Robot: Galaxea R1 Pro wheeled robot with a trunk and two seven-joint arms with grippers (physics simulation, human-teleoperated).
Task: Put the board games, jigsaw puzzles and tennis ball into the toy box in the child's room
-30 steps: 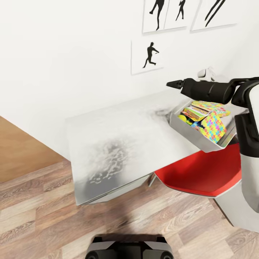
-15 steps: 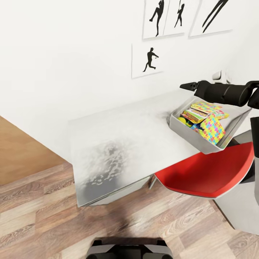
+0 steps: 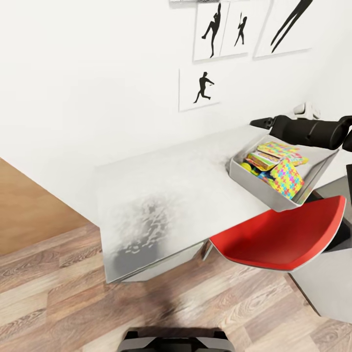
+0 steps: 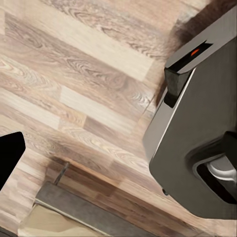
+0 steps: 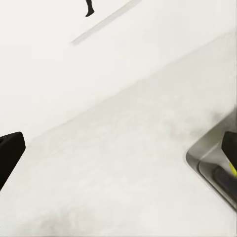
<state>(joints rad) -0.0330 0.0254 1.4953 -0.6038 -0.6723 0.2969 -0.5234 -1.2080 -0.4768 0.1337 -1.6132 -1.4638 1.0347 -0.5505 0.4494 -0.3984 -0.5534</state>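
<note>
Black right gripper (image 3: 261,122) above shallow light-grey toy box (image 3: 254,182), jaws seemingly apart, empty, bright puzzle square (image 3: 287,179) leaning upright inside, grey table (image 3: 166,195).

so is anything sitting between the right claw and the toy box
Nothing visible does. The right claw hangs in open air just above the far rim of the toy box, whose open top already holds puzzles and game boxes.

Light-grey toy box (image 3: 254,180) with a yellow-pink-blue-green jigsaw puzzle (image 3: 287,178) inside, bright red chair (image 3: 283,237), mottled grey surface (image 3: 166,195), wood-plank floor (image 3: 54,298), black silhouette pictures (image 3: 199,88).
</note>
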